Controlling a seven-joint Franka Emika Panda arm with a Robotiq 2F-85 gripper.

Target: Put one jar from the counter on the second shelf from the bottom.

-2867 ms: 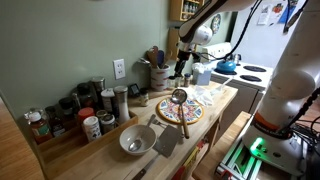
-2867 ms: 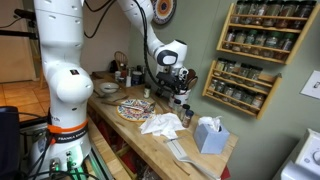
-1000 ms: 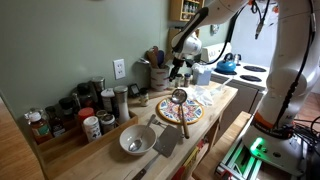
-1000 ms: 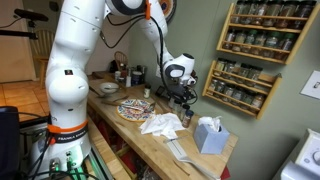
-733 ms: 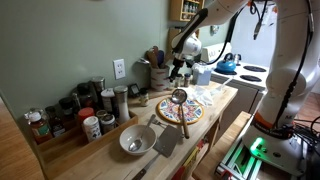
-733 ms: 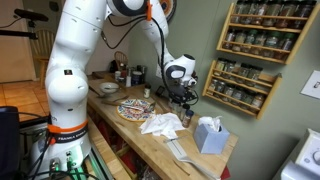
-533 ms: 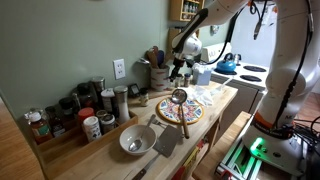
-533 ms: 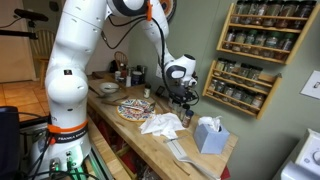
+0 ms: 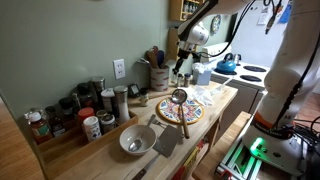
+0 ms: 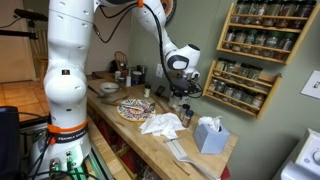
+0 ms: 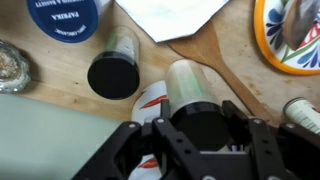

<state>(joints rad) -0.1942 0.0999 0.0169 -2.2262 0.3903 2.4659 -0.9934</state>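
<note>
In the wrist view my gripper [image 11: 201,122] is shut on a small clear jar with a dark lid [image 11: 186,82], one finger on each side of it. It hangs above the light-wood counter [image 11: 80,110]. Another dark-lidded jar [image 11: 113,75] stands on the counter just beside it. In both exterior views the gripper [image 9: 183,64] [image 10: 181,86] is above the jars at the back of the counter [image 10: 190,145]. The brown wooden spice rack [image 10: 243,85] hangs on the wall beyond it, with several tiers of dark-lidded jars. A second rack [image 10: 262,28] hangs above it.
A patterned plate [image 9: 180,110] with a wooden utensil, crumpled tissue [image 10: 160,123], a tissue box [image 10: 209,134], a white bowl [image 9: 137,140] and a blue-lidded paprika jar [image 11: 65,18] sit on the counter. Several jars [image 9: 75,110] line the wall. A stove with a kettle [image 9: 228,66] is at the counter's end.
The arm has moved sideways and the gripper now sits slightly lower above the counter than half a second ago. Nothing else on the counter has moved.
</note>
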